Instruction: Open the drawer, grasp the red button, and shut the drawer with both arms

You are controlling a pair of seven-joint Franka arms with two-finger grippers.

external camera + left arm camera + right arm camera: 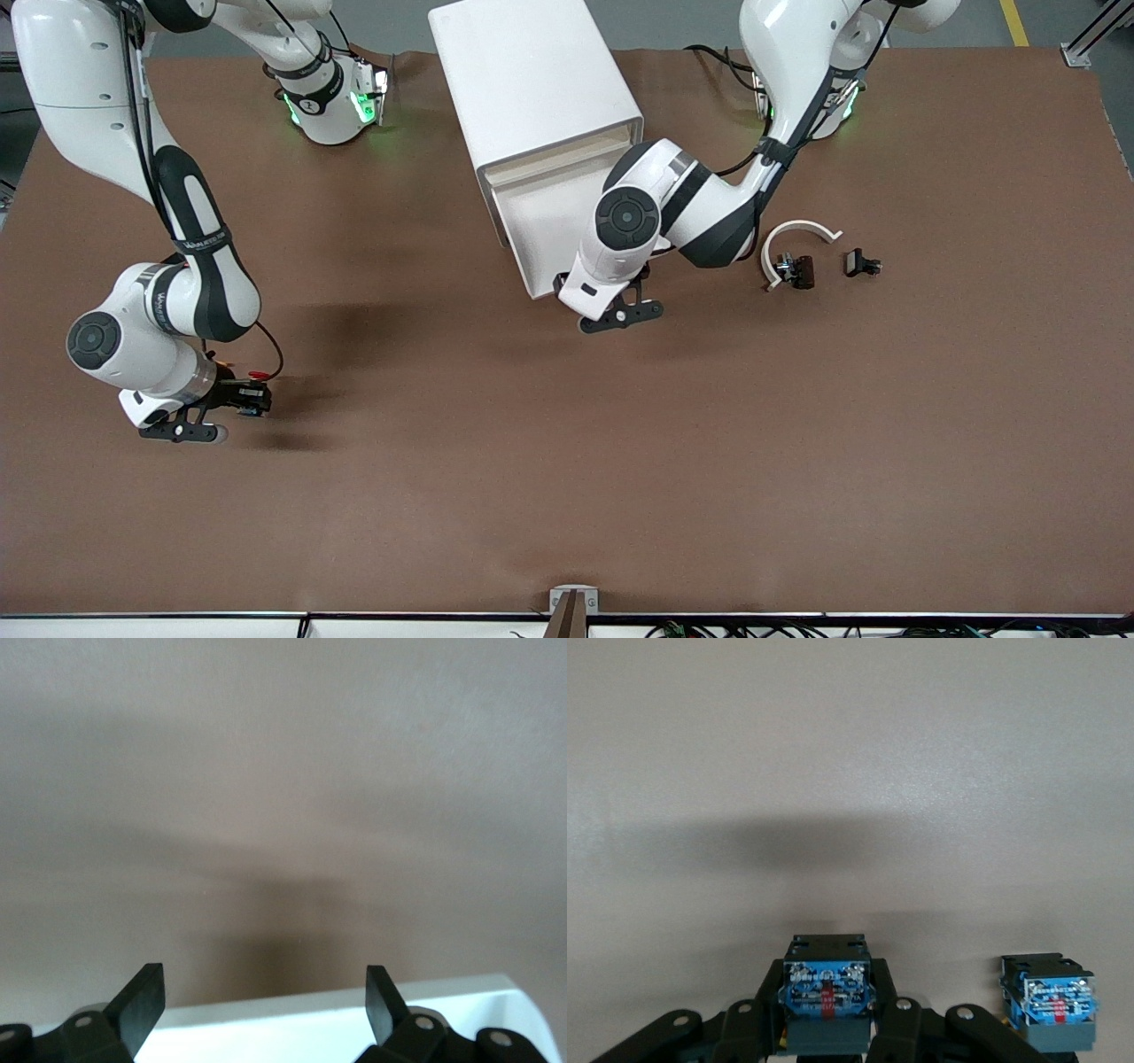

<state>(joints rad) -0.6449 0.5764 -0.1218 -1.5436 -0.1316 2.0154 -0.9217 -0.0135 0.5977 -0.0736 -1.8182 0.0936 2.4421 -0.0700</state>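
Note:
The white cabinet (532, 80) has its top drawer (532, 226) pulled out toward the front camera. My left gripper (567, 285) is open at the drawer's front end. In the left wrist view the fingers (142, 1001) stand apart with the drawer's white edge (310, 1023) between them, not touching it. My right gripper (252, 399) is low over the table toward the right arm's end. It is shut on the button (827, 1001), gripping its black-and-blue base. The cap is hidden there; a small red bit (259, 376) shows in the front view.
A second black-and-blue module (1050, 1001) sits close beside the held button. A white curved piece (802, 232) and two small black parts (797, 270) (861, 263) lie toward the left arm's end, beside the drawer.

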